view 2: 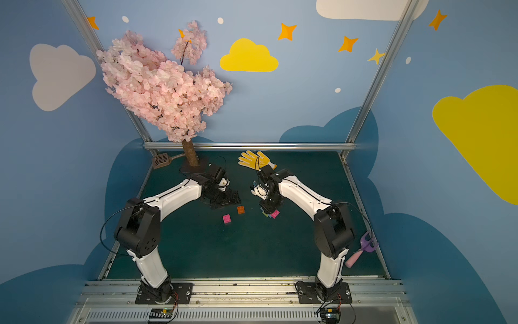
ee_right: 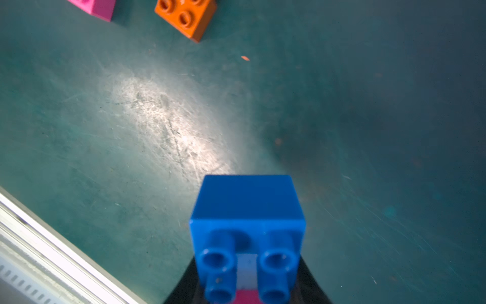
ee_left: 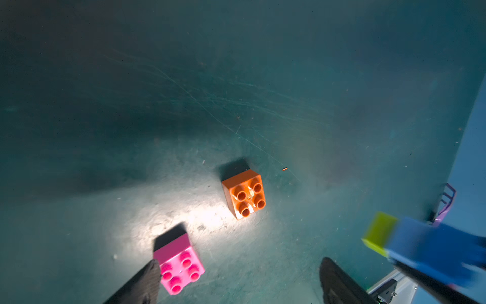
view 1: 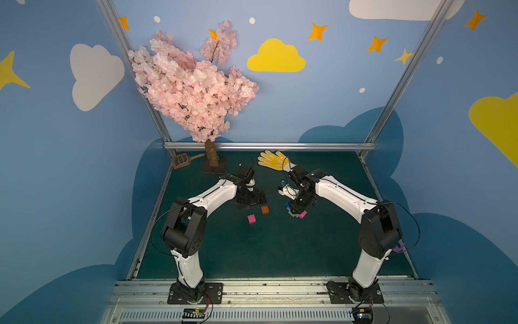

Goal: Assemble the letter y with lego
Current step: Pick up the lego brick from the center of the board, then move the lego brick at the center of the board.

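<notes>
Over the green tabletop (view 1: 280, 252), the left pincer (ee_left: 240, 263) hangs open and the right pincer (view 1: 295, 209) is clamped on the partly built letter y (ee_right: 247, 205), while the orange brick (ee_left: 244, 194) and pink brick (ee_left: 178, 271) lie loose near the left pincer.

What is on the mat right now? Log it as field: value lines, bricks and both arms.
loose bricks: pink brick and orange brick, apart on the green mat
joined cluster: blue, lime green, light-blue and pink bricks
left jaws: open, holding nothing, near the loose bricks
right jaws: shut on joined cluster
far edge: yellow glove, blossom tree
</notes>
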You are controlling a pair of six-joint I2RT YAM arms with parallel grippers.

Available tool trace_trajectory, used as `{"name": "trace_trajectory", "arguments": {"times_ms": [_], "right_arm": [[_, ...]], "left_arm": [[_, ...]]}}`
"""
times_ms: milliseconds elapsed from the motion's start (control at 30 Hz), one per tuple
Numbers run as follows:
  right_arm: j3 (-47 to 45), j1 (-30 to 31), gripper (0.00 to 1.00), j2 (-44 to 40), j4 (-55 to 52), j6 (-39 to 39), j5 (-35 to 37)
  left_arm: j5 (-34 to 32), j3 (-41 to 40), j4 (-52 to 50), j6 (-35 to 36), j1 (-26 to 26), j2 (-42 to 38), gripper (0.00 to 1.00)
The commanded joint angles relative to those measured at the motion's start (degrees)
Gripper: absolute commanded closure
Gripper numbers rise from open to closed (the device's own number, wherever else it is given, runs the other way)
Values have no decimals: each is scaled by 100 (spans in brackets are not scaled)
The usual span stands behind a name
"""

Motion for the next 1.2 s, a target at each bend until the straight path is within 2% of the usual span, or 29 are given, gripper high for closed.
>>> {"name": "trace_trajectory", "arguments": {"times_ms": [0, 267, 533, 767, 1033, 1167], "right_arm": [[-117, -98, 100, -161, -159, 252, 81], [-257, -167, 100, -388, -130, 433, 57], [-305, -65, 100, -464, -109, 471, 71], [-313, 2, 100, -422, -91, 499, 83], [-295, 42, 100, -393, -115, 501, 56], [-297, 78, 100, -391, -102, 513, 56]], "left_arm": [[-68, 257, -31, -42, -199, 256, 9], [-769, 954, -584, -79, -663, 997, 14], [-1610, 1425, -1296, -834, -771, 1324, 27], [-1319, 1521, -1176, -1316, -806, 1585, 35], [-1111, 1608, -993, -1496, -811, 1794, 36], [-1123, 1609, -983, -1531, -819, 1835, 48]]}}
